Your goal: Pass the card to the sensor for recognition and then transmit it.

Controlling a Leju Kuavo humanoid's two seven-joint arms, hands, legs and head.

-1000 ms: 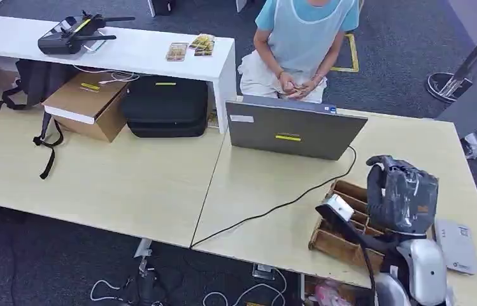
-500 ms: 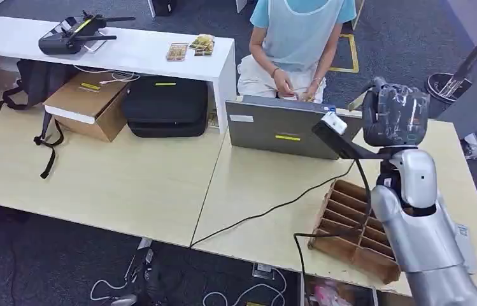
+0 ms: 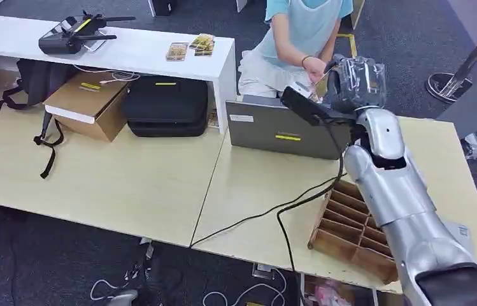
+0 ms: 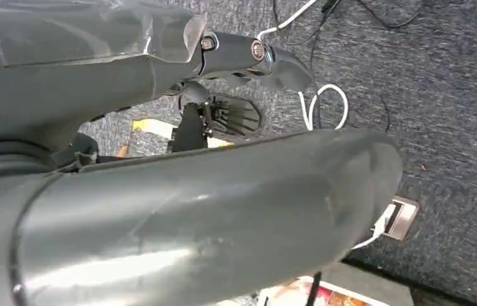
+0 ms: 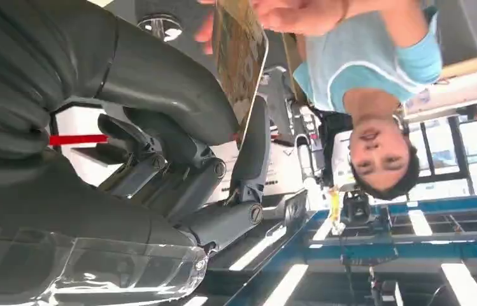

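Nearest, at the lower right of the head view: a wooden divided tray (image 3: 350, 233) on the pale desk (image 3: 127, 185), a black cable (image 3: 267, 213) trailing across the top beside it. Beyond the tray, a grey laptop (image 3: 286, 131) standing open with its lid back toward the camera. Above the laptop's far edge, right robot hand (image 3: 353, 83) raised at the end of a silver arm, reaching out toward a seated person (image 3: 302, 32) in a light blue top. Card (image 5: 239, 57) pinched between thick thumb and dark fingers (image 5: 251, 150) of that robot hand, seen close from the right wrist, held on edge. Person's hand (image 5: 290, 16) already touching the card's far end, so card gripped from both sides, suspended between robot and person, well clear of the desk. Further back on the left, a white raised desk (image 3: 159, 54) carrying a black controller (image 3: 70, 35) and small packets (image 3: 191, 46), with a cardboard box (image 3: 89, 102) and black case (image 3: 165, 105) beneath. Left robot hand (image 4: 159, 159) hanging over grey carpet in the left wrist view; impossible to tell whether spread or curled.
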